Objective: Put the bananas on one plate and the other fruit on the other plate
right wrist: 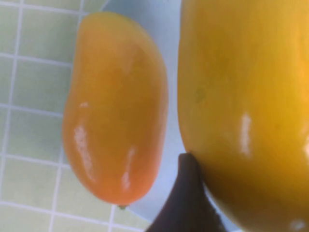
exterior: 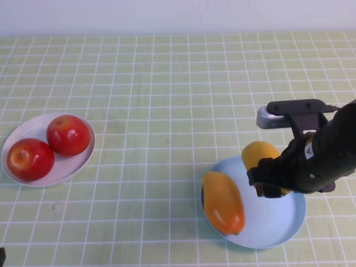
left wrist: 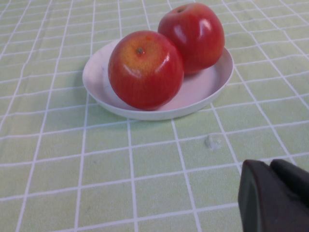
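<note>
Two red apples (exterior: 68, 134) (exterior: 30, 158) lie on the white plate (exterior: 22, 129) at the left; they also show in the left wrist view (left wrist: 146, 68) (left wrist: 193, 36), on the same plate (left wrist: 96, 82). One yellow-orange mango (exterior: 223, 203) lies on the left part of the light blue plate (exterior: 283, 222). My right gripper (exterior: 272, 181) is over that plate, shut on the second mango (exterior: 260, 154). In the right wrist view a dark finger (right wrist: 190, 198) presses against this mango (right wrist: 241, 96), beside the lying one (right wrist: 116, 111). My left gripper (left wrist: 275, 193) is shut and empty, near the table's front left corner.
A green checked cloth (exterior: 167, 100) covers the whole table. A pale wall runs along the far edge. The right arm's grey wrist camera (exterior: 278, 118) sits above the blue plate's far rim.
</note>
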